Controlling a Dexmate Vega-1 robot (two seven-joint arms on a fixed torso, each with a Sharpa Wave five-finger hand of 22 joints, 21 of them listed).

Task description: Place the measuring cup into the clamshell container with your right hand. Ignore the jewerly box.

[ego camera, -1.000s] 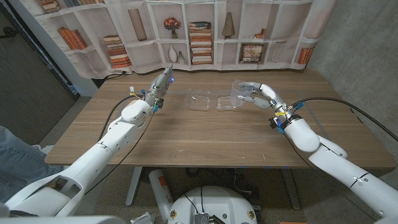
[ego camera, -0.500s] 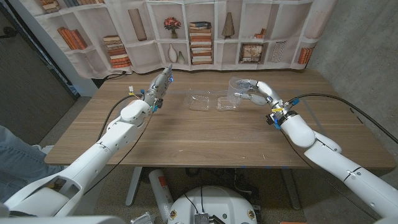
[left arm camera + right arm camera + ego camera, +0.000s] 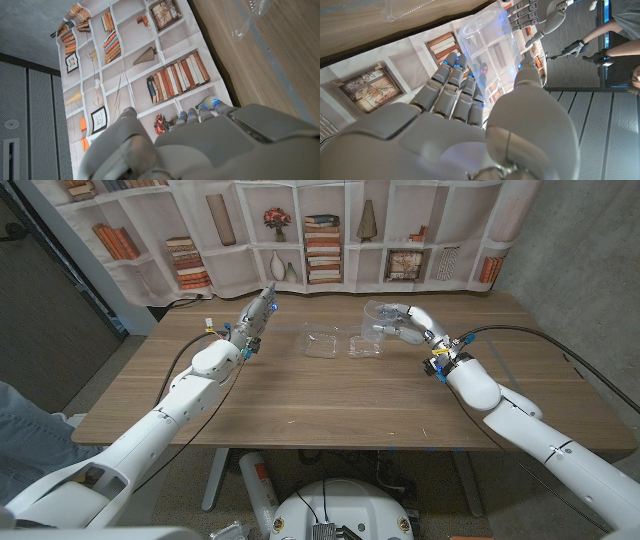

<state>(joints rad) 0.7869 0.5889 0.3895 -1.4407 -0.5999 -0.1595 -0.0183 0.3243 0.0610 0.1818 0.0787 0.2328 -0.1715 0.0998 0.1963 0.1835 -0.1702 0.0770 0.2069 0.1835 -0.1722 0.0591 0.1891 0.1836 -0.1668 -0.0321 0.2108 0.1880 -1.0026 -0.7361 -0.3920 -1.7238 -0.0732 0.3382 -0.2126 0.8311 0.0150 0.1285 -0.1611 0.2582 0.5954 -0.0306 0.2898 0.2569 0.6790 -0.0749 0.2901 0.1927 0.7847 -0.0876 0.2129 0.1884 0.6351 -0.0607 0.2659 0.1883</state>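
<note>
Waiting at the far left, the left hand (image 3: pixel 262 310) is held up above the counter (image 3: pixel 300 395), fingers straight, holding nothing. The clamshell container (image 3: pixel 343 344) lies open mid-counter. Above its right half the right hand (image 3: pixel 405 326) grips the measuring cup (image 3: pixel 378 320), tipped mouth-leftward. It looks light, stiff and slippery; holding around the wall suits.

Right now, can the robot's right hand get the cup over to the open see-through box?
Probably yes. The right hand holds the measuring cup up beside the clamshell container, which lies open on the table, and nothing stands between them.
</note>
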